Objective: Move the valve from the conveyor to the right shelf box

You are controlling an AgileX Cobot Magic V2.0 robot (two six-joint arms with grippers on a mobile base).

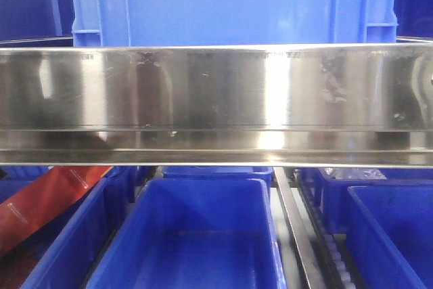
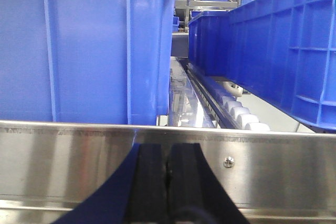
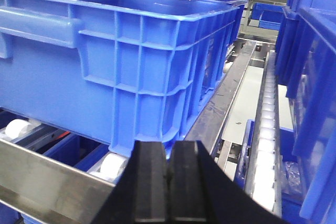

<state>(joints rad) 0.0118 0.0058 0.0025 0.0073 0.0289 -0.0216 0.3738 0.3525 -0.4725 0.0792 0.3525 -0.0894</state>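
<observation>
Both arms face the shelf crates (image 3: 131,61), left fingers (image 2: 168,182) and right fingers (image 3: 168,182) pressed together, empty — valve and conveyor unseen, so a blind reach risks striking the steel rail (image 1: 216,93).

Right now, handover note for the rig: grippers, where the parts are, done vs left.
Left gripper: shut, empty, facing the steel rail.
Right gripper: shut, empty, in front of a blue crate on rollers.
Valve and conveyor: in no view.
Front camera shows a blue bin below the rail, apparently empty.
Done: nothing visible. Left: find the valve, pick it, place it in the right shelf box.
</observation>
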